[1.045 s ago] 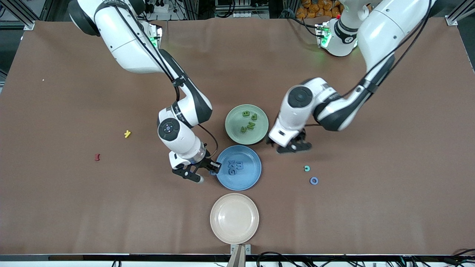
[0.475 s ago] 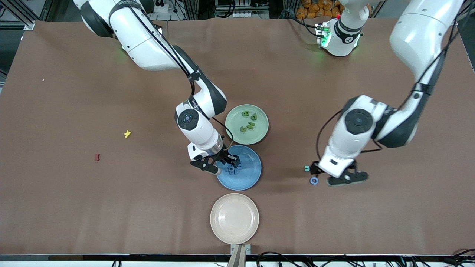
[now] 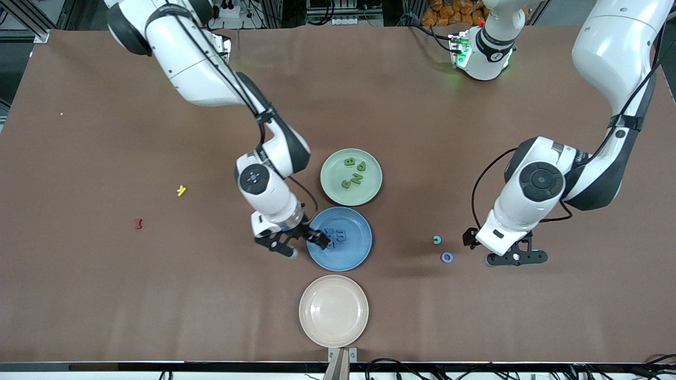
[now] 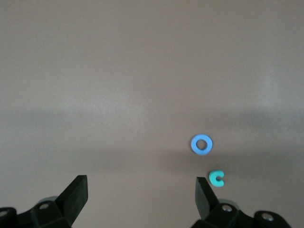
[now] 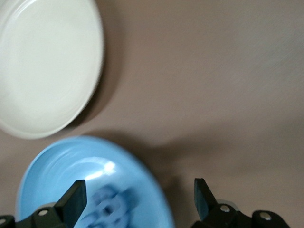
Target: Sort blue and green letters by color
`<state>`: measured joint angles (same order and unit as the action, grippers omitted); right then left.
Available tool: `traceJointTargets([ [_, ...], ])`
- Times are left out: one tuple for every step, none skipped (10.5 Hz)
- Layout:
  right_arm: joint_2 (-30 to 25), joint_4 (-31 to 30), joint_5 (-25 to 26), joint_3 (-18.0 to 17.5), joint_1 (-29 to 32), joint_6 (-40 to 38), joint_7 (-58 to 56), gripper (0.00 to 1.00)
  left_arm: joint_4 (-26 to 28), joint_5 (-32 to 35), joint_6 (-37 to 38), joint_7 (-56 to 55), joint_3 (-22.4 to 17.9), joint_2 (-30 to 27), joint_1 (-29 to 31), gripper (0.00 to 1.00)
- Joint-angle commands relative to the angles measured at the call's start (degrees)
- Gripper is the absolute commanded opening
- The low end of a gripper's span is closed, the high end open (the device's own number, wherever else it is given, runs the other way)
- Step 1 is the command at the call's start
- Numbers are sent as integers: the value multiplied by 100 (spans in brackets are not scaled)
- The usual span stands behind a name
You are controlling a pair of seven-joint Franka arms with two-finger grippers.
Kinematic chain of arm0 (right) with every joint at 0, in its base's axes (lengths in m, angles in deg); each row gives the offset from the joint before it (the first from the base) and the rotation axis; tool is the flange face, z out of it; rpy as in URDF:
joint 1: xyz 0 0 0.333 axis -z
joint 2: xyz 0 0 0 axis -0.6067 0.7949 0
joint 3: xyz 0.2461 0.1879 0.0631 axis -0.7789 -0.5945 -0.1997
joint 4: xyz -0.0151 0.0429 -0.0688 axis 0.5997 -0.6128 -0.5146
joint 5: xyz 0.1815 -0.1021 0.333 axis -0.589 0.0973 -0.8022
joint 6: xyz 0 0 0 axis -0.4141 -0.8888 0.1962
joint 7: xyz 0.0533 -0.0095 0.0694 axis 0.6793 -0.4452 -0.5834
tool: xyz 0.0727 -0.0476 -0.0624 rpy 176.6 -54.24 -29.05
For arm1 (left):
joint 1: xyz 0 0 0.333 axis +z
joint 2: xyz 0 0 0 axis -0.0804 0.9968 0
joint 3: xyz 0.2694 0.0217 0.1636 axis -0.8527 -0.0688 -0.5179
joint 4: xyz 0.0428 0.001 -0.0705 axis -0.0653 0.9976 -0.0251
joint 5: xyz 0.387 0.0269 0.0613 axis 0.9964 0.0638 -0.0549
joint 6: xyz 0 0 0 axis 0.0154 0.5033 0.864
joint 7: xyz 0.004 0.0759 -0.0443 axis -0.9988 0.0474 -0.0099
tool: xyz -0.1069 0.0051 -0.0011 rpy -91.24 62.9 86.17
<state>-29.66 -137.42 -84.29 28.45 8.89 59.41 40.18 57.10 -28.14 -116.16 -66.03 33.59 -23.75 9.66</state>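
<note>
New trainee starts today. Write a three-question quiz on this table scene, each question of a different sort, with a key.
1. True or false: the cream plate holds letters.
2. The right gripper, jaws open, is over the rim of which plate? A) green plate B) blue plate C) cream plate
3. Fill in: the left gripper, jaws open, is over the table beside the blue ring and the ____ C.

Key: 1 false; 2 B; 3 teal

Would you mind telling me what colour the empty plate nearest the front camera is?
Cream, an off-white; the empty plate shows best in the front view.
</note>
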Motion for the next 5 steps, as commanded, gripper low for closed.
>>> traceJointTargets([
  [-65,96,573,-73,577,-613,-256,100,434,-1016,103,942,-651,-683,-240,100],
  [-126,87,582,-20,718,-727,-588,100,688,-1253,94,1223,-1001,-920,-458,100],
  [-162,78,583,50,885,-859,-1027,100,899,-1612,59,1539,-1579,-1157,-904,100],
  [-188,78,583,85,1104,-956,-1414,100,1145,-2077,7,1865,-2272,-1403,-1474,100],
  [-188,87,591,120,1297,-966,-1748,100,1469,-2430,-116,2268,-2636,-1640,-1698,100],
])
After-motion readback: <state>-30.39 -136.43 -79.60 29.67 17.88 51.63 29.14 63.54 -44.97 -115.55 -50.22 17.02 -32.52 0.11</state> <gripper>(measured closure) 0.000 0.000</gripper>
